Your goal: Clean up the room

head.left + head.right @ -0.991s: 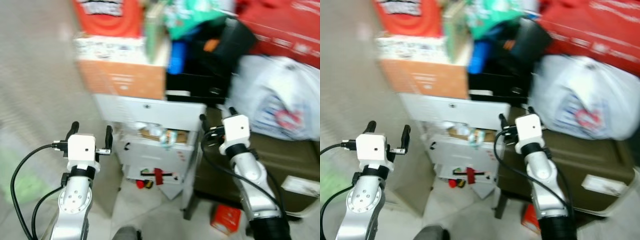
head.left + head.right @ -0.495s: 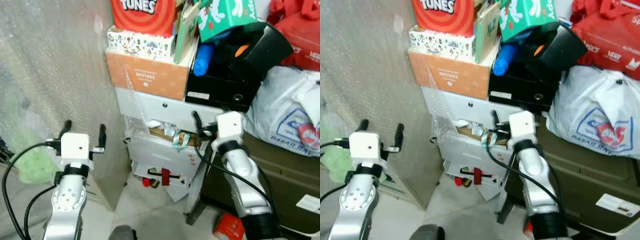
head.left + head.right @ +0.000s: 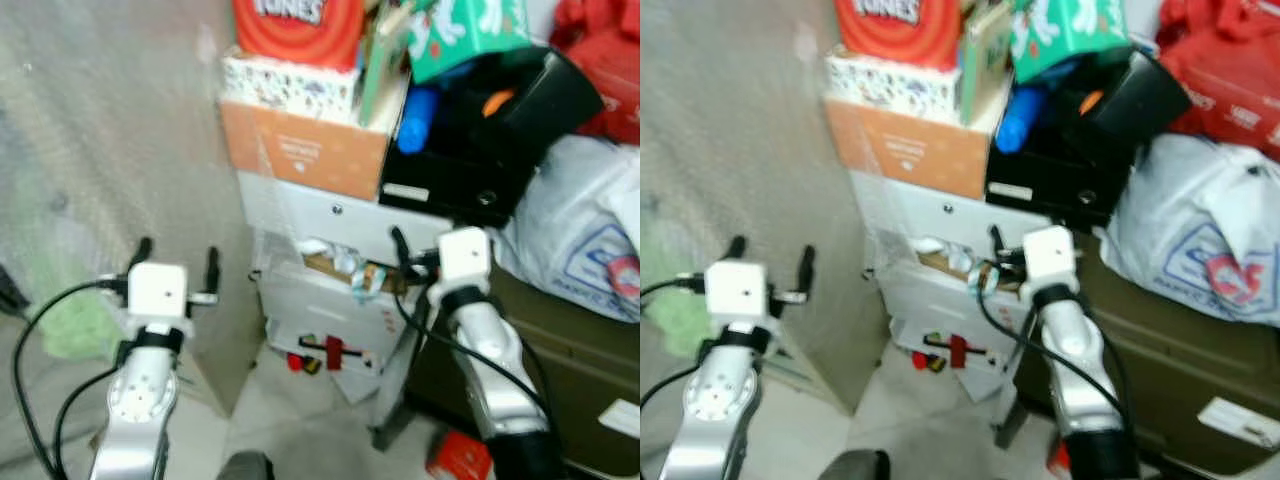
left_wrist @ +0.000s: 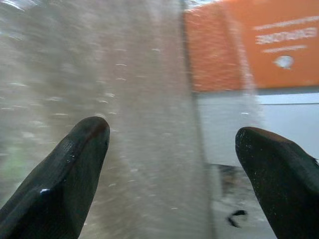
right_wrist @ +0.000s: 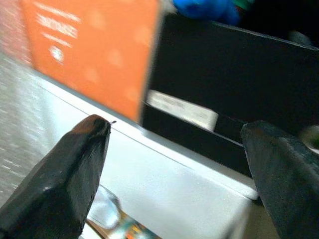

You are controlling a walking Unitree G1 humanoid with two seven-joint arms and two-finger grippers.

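A cluttered stack stands in front of me: an orange box point(image 3: 305, 150) and a black box point(image 3: 470, 160) on top of a white drawer unit point(image 3: 330, 212). Crumpled wrappers point(image 3: 345, 265) spill from an open shelf below. My left gripper point(image 3: 178, 258) is raised and open in front of a bubble-wrap sheet point(image 4: 139, 124), to the left of the stack. My right gripper point(image 3: 425, 245) is open too, held close before the white unit and under the black box point(image 5: 239, 74). Neither holds anything.
A red round tin point(image 3: 300, 25), a green box point(image 3: 465, 30) and a blue bottle point(image 3: 415, 120) top the stack. A white plastic bag point(image 3: 585, 245) lies on an olive case point(image 3: 570, 350) at the right. Small red items point(image 3: 325, 352) and a red box point(image 3: 460, 455) lie on the floor.
The whole picture has shifted and blurred, so the camera has moved. Both arms keep the same raised pose with their grippers open.
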